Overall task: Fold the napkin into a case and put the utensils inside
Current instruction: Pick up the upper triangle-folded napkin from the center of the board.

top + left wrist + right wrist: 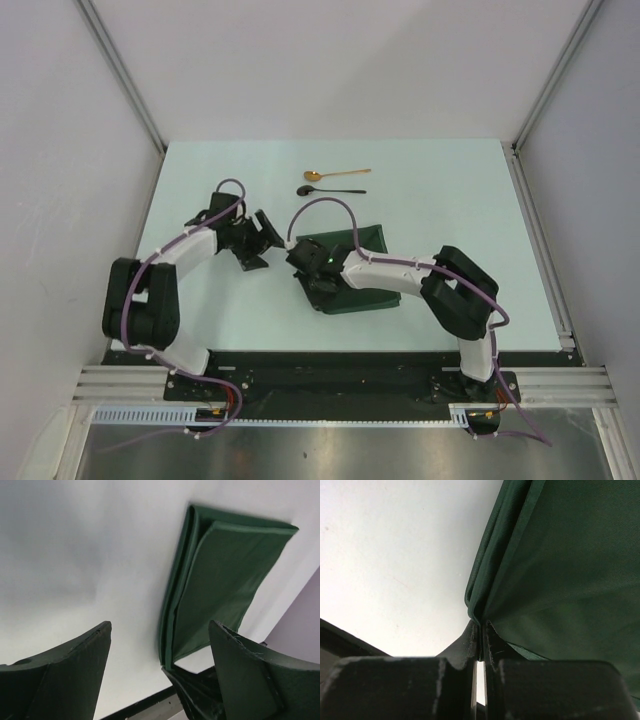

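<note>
Right gripper (pixel 481 632) fills the bottom of its wrist view, its two fingers pressed together on a corner of the napkin (pixel 560 570), at the end of the stacked fold edge. Whether that corner is lifted off the surface cannot be told.

One pale table (pixel 440 200) carries everything. Two arms reach over it from the near edge. The right arm (pixel 400 272) stretches leftward across the near part of the cloth, hiding some of it. The left arm (pixel 175 255) bends in from the left and ends just left of the cloth.

One napkin lies near the table's middle, dark green, folded into a flat, layered oblong set at a slant. In the left wrist view a narrower upper flap lies over wider layers beneath, and several edges run stacked along one long side. The pictures show only cloth in the folds; the inside is hidden.

Left gripper (pixel 160 623) has its fingers wide apart, holding nothing and apart from the cloth, which shows between them further off.

Two spoons lie on the bare table beyond the napkin, well apart from it. The gold spoon (pixel 340 174) is the farther one. The black spoon (pixel 335 190) lies just beside it, nearly parallel. Both bowls point left.
</note>
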